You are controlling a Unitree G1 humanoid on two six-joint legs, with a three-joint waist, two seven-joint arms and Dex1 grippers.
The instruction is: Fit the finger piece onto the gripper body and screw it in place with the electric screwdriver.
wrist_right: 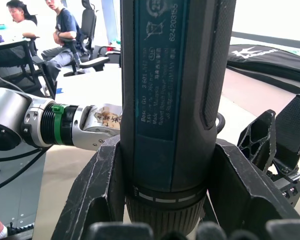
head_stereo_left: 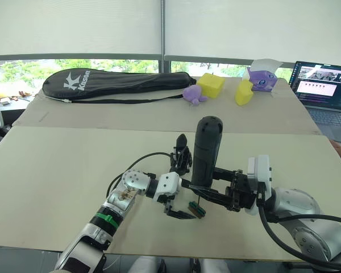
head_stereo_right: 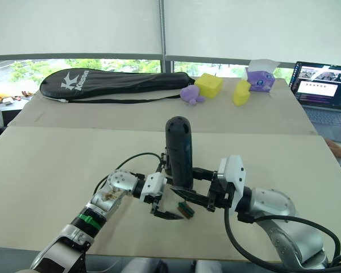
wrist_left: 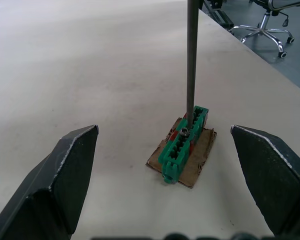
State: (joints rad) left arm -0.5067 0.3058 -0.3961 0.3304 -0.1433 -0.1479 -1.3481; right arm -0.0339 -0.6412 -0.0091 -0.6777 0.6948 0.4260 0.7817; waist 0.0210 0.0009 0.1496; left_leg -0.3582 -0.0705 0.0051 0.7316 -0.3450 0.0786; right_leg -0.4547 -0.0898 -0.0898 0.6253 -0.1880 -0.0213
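The right gripper (head_stereo_left: 216,190) clamps the upright screwdriver (head_stereo_left: 206,151), bit on the green block (wrist_left: 184,143) between the left gripper's (wrist_left: 165,170) wide-spread fingers.

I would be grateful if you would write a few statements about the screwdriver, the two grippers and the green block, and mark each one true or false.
1. The right gripper is shut on the thick black cylindrical electric screwdriver, which stands upright. True.
2. The screwdriver's thin metal bit points down onto the small green rectangular block. True.
3. The left gripper is shut on the green block. False: its fingers stand open on either side, apart from the block.
4. The green block lies on the black racket bag. False: it sits on a brown cardboard scrap on the near table.
5. The small chunky black gripper body stands beside the screwdriver. True.
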